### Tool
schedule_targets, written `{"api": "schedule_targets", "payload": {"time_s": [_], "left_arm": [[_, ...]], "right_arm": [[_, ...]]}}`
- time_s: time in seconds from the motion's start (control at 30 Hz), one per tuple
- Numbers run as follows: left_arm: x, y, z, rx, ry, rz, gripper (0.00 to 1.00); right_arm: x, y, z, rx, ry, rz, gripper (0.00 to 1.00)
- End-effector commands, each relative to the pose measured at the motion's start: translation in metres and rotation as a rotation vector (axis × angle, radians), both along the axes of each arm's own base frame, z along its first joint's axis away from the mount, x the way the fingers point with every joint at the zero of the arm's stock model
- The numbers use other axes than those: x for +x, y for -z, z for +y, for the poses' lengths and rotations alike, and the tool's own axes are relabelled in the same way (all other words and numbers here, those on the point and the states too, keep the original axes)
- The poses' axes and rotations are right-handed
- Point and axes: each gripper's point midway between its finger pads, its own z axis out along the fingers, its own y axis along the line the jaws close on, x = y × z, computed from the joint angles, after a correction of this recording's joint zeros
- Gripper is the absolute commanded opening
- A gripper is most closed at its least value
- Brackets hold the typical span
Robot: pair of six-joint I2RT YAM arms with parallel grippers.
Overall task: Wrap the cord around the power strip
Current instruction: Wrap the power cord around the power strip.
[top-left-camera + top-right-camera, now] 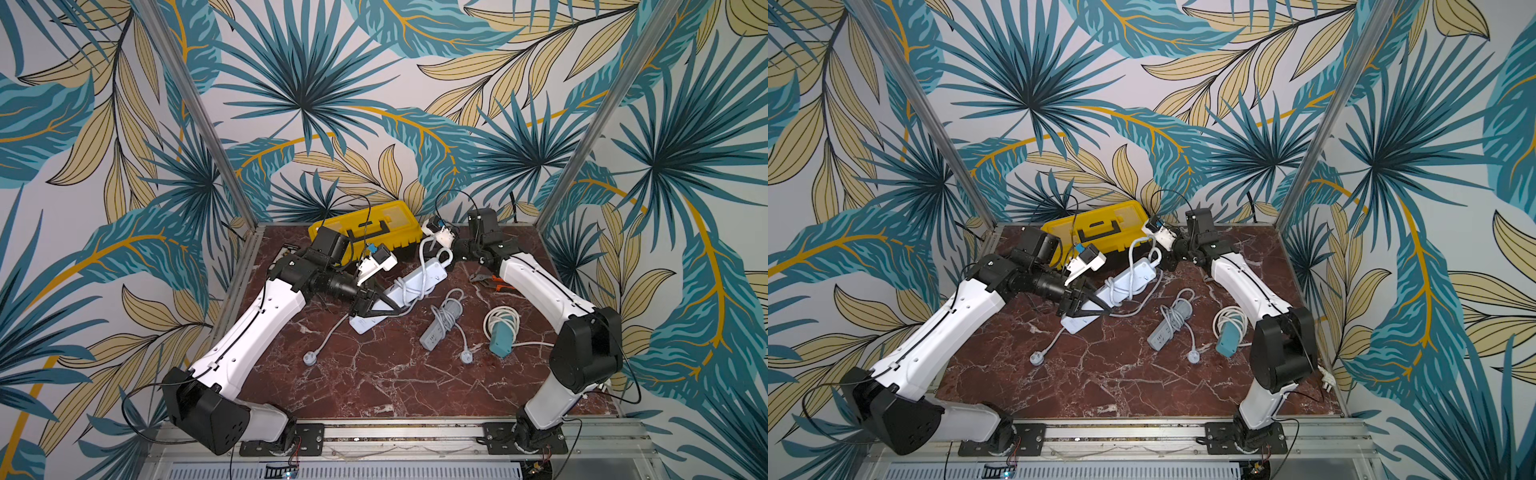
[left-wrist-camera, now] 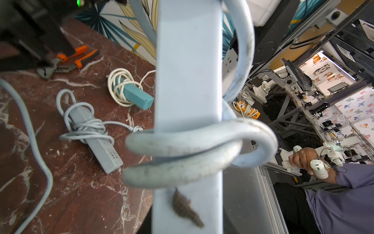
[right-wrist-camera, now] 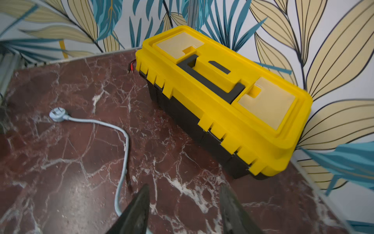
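top views: high at the front, looking down over the whole table [image 1: 374, 382], far | left wrist: hard against the power strip [image 2: 188, 81], facing across the table | right wrist: low, facing the toolbox [image 3: 222, 101] | shared: table in all

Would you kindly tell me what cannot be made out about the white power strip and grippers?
- How the left gripper holds the white power strip: covered by its fingers in both top views; blurred in the left wrist view.
- Whether the cord touches the right gripper: cut off by the right wrist view's edge.
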Motion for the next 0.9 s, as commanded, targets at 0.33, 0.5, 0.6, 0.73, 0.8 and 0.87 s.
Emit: {"api": "schedule_targets", "payload": {"time_s": [0.33, 0.5, 0.6, 0.73, 0.8, 0.87], "left_arm": [[0.042, -0.051, -0.009, -0.049, -0.132, -0.166, 0.0], [0.091, -0.058, -0.007, -0.048, -0.338, -0.178, 0.0], [0.113, -0.067, -0.001, -0.086, -0.432, -0.177, 0.0], [0.138, -0.076, 0.012, -0.133, -0.551, -0.168, 0.0], [0.153, -0.079, 0.025, -0.156, -0.629, -0.152, 0.0], [0.163, -0.081, 0.036, -0.163, -0.677, -0.144, 0.0]], "right_arm": [[0.085, 0.027, -0.009, 0.397, 0.568, 0.15, 0.63], [0.083, 0.057, 0.005, 0.454, 0.78, 0.246, 0.57], [0.073, 0.083, 0.021, 0.47, 0.858, 0.326, 0.54], [0.053, 0.113, 0.06, 0.372, 0.827, 0.391, 0.51], [0.042, 0.125, 0.072, 0.341, 0.812, 0.408, 0.51], [0.033, 0.137, 0.076, 0.323, 0.812, 0.426, 0.47]]}}
